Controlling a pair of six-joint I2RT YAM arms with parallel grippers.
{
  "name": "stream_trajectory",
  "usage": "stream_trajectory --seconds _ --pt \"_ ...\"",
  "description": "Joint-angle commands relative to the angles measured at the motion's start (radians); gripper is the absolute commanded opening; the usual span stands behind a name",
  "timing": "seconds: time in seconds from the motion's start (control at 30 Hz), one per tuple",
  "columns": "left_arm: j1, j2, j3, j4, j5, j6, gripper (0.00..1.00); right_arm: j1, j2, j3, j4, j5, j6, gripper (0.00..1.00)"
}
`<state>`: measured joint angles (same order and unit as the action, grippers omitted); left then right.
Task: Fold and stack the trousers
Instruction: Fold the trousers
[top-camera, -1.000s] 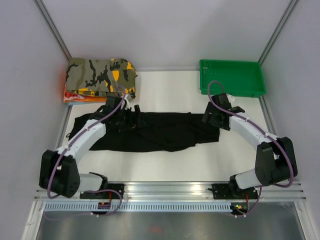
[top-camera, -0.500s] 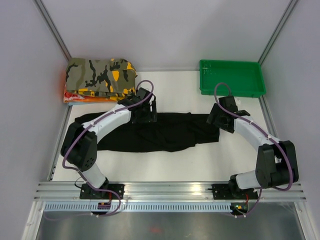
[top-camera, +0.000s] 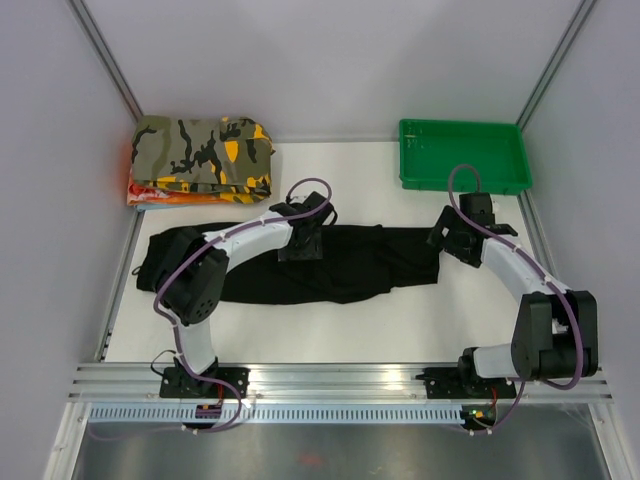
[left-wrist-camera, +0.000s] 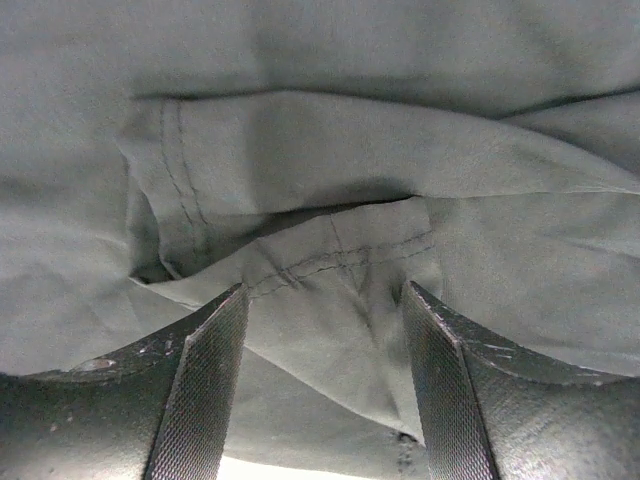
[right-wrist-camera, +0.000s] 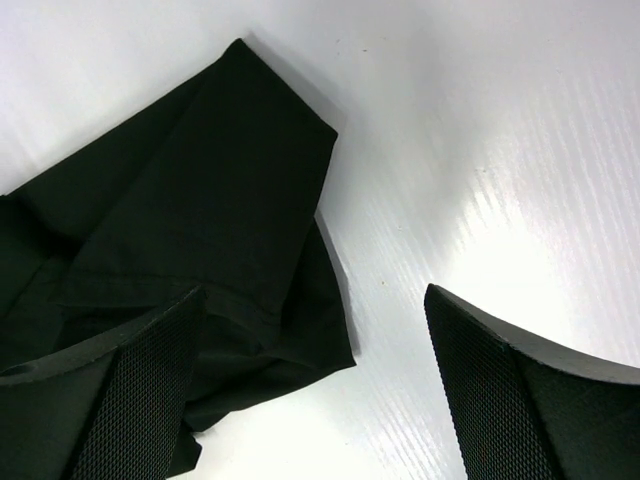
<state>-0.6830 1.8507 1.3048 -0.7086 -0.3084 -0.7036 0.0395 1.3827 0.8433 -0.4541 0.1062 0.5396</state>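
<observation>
Left tool (left-wrist-camera: 325, 292) first: it stands partly open, astride a stitched fold (left-wrist-camera: 330, 262) of cloth that rises between its two sides, and I can't see that it has pinched anything yet. It sits over the middle of the trousers' width, a little left of centre in the overhead view. Right tool (right-wrist-camera: 312, 292) gapes wide with nothing in it, hanging over the garment's right-hand end, where the cloth stops on the white tabletop (top-camera: 330, 330). The trousers lie stretched out from left to right across the middle of the frame, all black and rumpled here and there. To my eye they're light, thin and limp. They'd sag and drag rather than keep a shape, so a single pinch would lift only a small part. I'd take hold at a seam, the waistband or a hem, where the layers are doubled and less apt to slip, and lift with both tools together. At upper left, well apart, sits a folded camouflage garment (top-camera: 200, 150).
</observation>
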Motion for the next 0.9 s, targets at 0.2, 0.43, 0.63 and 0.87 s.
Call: stream_trajectory --seconds 0.2,0.43,0.63,0.87 --pt "-0.046 0.044 0.048 -0.026 -0.066 -0.177 0.58 -0.003 -0.048 -0.049 0.048 -0.085 -0.038 0.95" --pt "-0.049 0.002 0.011 -0.015 -0.08 -0.24 0.02 -0.003 -0.073 -0.072 0.046 -0.082 -0.05 0.95" --pt "-0.049 -0.077 -0.036 -0.012 -0.092 -0.275 0.02 -0.003 -0.076 -0.07 0.049 -0.086 -0.05 0.95" --pt "-0.047 -0.321 -0.199 -0.049 -0.1 -0.434 0.02 -0.003 -0.053 -0.069 0.066 -0.103 -0.046 0.93"
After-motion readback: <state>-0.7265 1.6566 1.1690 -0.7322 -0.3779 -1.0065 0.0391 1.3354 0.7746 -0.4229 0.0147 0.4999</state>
